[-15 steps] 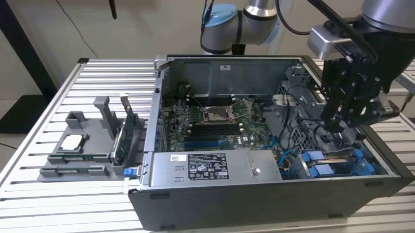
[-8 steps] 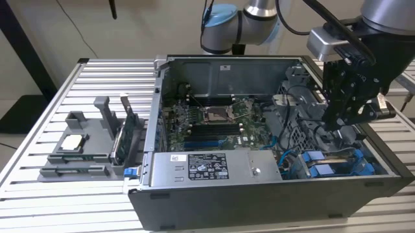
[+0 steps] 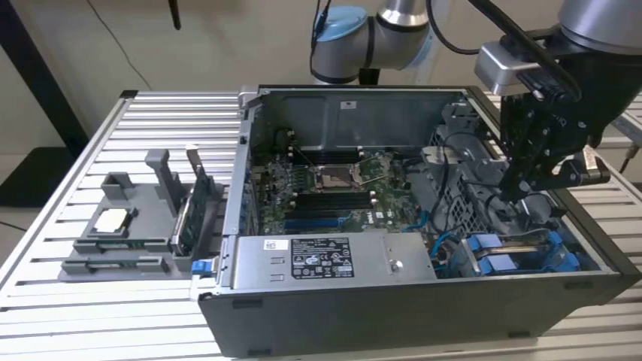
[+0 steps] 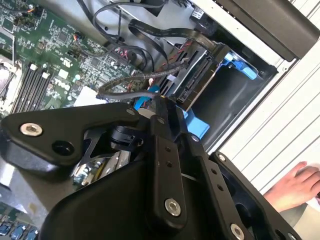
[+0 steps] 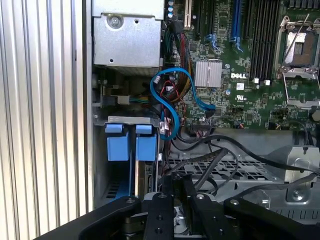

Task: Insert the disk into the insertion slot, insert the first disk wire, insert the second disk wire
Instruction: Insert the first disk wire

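Second wrist view has the disk (image 4: 197,80) sitting in the drive bay at a corner of the open computer case. Its dark body is seen edge-on, with blue carrier plastic showing at both ends. Black cables (image 4: 150,30) loop over it toward the green motherboard (image 4: 55,45).

The gripper (image 4: 162,102) hovers just beside the disk's near end, fingers drawn close together with only a thin gap. Whether they pinch anything cannot be told.

Outside the case wall, a person's hand (image 4: 295,185) rests on the slatted table.

In the first wrist view, two blue carrier tabs (image 5: 146,144) stand side by side in the bay. A blue data cable (image 5: 175,97) curls from near them toward a finned heatsink (image 5: 207,74).

In the exterior view, the arm reaches down into the computer case (image 3: 401,316) at the exterior view's right, above the bay. The power supply (image 3: 331,257) lies to the exterior view's left of the bay. A grey parts fixture (image 3: 120,226) stands on the table (image 3: 101,316) further to that side.
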Tool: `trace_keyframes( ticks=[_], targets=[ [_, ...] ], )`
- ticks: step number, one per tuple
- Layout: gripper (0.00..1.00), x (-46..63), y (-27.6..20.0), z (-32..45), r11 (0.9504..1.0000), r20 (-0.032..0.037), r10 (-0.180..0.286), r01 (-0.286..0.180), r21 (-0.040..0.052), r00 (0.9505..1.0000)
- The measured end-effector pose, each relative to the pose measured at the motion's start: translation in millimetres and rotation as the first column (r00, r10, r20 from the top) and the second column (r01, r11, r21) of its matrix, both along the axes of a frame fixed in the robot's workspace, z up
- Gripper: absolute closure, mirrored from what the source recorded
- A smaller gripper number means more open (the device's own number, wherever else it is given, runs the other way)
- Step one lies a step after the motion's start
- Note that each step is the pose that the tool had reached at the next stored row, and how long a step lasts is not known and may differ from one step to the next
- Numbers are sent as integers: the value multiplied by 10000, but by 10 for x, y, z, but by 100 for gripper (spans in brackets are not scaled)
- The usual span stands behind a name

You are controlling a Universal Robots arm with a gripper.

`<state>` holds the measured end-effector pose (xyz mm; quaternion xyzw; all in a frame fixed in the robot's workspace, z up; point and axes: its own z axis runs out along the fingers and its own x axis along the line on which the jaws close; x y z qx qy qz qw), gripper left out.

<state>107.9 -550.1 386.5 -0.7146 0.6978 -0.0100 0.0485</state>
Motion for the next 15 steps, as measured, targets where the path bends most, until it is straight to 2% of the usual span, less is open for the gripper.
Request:
trace_keyframes(
  ticks=[1,15],
  targets=[
    [81,0,0,0,10000,0,0,0,0,10000],
    [81,0,0,-1,10000,0,0,0,-2,10000]
  ],
)
